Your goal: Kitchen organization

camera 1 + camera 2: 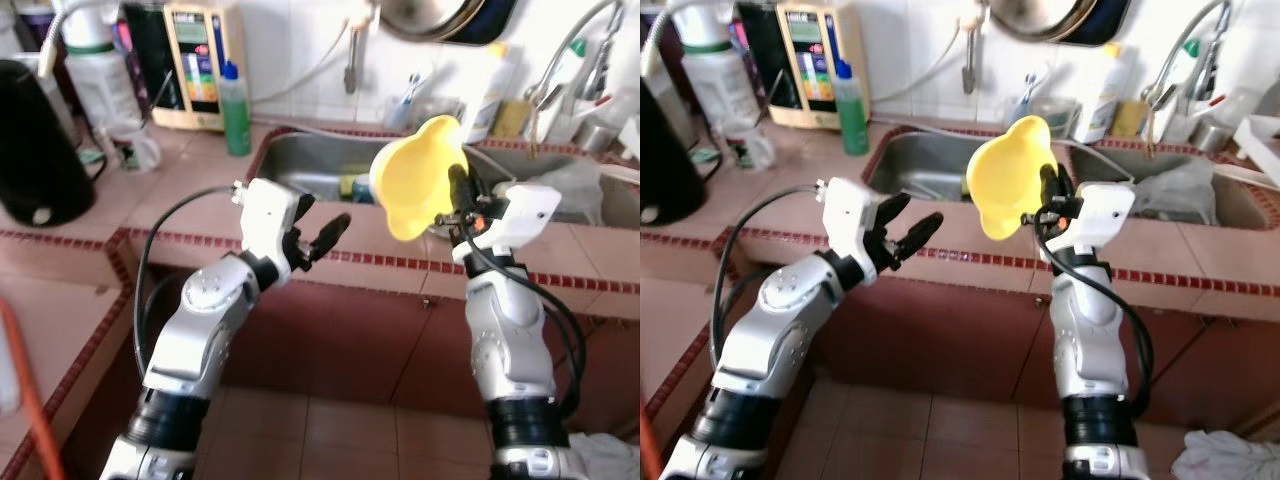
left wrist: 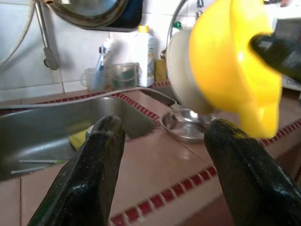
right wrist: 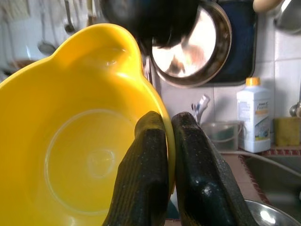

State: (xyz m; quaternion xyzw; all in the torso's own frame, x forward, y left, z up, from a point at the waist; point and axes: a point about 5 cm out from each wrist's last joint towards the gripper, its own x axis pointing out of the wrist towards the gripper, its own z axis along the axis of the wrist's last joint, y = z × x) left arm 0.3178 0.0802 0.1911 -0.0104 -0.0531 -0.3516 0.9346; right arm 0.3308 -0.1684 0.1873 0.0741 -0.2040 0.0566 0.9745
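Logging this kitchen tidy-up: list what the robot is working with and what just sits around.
In the job:
- yellow bowl, rim pinched by right gripper
- left gripper, open, empty

Lying about:
- green bottle
- white bottle
- sink
- toothbrush cup

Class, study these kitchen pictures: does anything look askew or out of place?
Yes. The yellow bowl is held tipped on its side above the counter, the right claw pinching just its rim. The left claw hangs open beside it. Nothing looks spilled or broken.
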